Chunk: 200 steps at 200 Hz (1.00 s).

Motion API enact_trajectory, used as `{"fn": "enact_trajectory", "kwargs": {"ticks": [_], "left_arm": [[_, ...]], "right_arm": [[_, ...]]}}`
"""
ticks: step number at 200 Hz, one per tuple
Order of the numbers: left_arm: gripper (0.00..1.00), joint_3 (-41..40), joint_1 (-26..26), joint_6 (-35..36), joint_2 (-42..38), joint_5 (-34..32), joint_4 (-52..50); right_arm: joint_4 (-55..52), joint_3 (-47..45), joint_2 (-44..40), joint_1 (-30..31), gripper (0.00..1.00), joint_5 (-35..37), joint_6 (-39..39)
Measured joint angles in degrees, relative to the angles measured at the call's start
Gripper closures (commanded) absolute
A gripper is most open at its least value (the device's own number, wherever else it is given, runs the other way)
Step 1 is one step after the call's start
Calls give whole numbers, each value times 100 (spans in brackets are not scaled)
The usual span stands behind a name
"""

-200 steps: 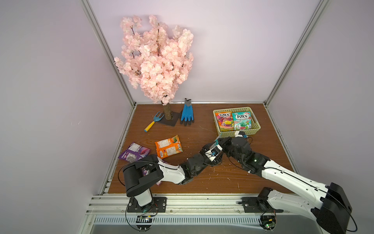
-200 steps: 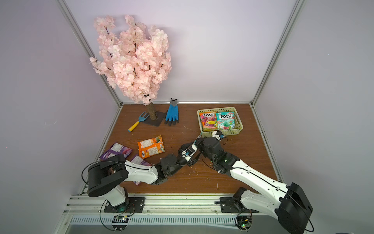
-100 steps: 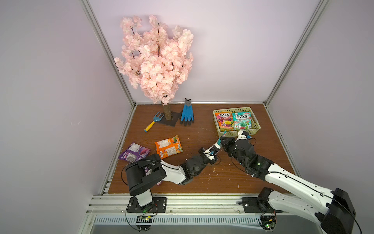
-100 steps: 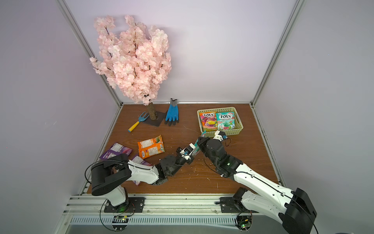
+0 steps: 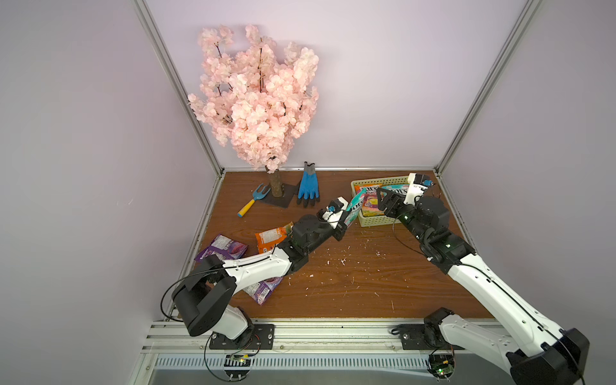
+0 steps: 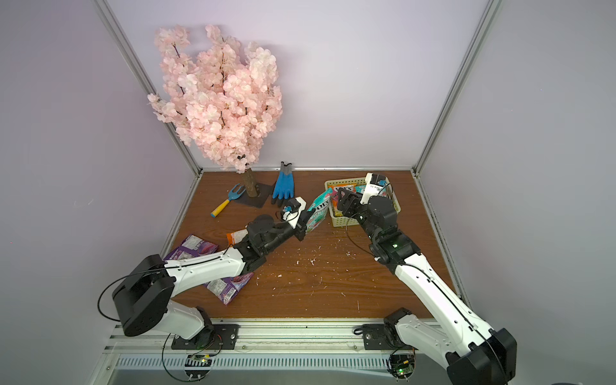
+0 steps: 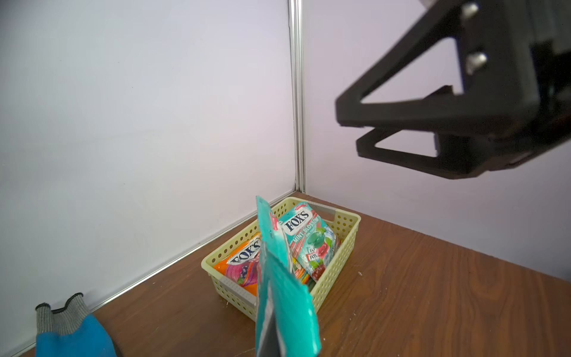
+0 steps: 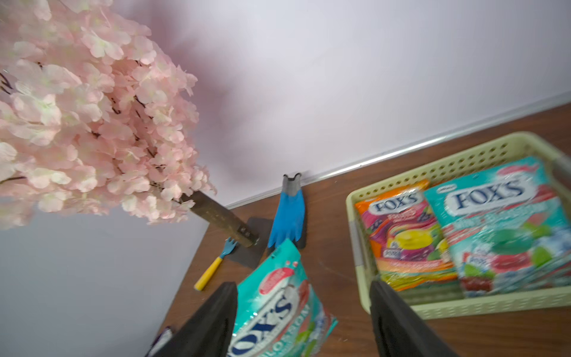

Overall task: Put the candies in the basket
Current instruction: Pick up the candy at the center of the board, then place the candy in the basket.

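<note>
Fingers, in a top view: my left gripper (image 5: 345, 221) clamped on teal packet (image 5: 354, 207), long axis tilted up toward basket (image 5: 370, 222) just beyond. My right gripper (image 5: 384, 201) spread, over basket.
Left wrist: packet edge-on, basket dead ahead.
Right wrist: packet beside one spread finger, basket beside other.

The basket (image 5: 375, 220) is pale yellow-green, patterned with a lattice of small holes. Inside, an orange packet (image 8: 401, 235) swirls pink and yellow beside a teal packet (image 8: 500, 222) with red and green (both show white-and-blue FOX'S logos). The raised packet (image 6: 318, 210) is teal too. Left on the brown wood-grain table (image 5: 350, 283) are purple packets (image 5: 226, 248) and what seems a second orange packet (image 5: 271, 236), partly hidden. The glove (image 5: 308, 188) is blue, grey-cuffed; the blossoms (image 5: 256, 100) are pink.
</note>
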Motion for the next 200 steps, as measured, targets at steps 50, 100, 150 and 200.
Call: {"fn": "enact_trajectory", "kwargs": {"ticks": [50, 100, 150, 200], "left_arm": [[100, 1847, 879, -2109, 1335, 1285, -247], [100, 3139, 1178, -3587, 3032, 1930, -431], [100, 4138, 1178, -4972, 3993, 2396, -13], [100, 4181, 1034, -5727, 4153, 2579, 315]], "right_arm": [[-592, -269, -570, -39, 1, 734, -691], [-662, -560, -973, -83, 1, 1176, -874], [-651, -664, -809, -92, 1, 1062, -874], [-632, -682, -717, -96, 1, 968, -870]]}}
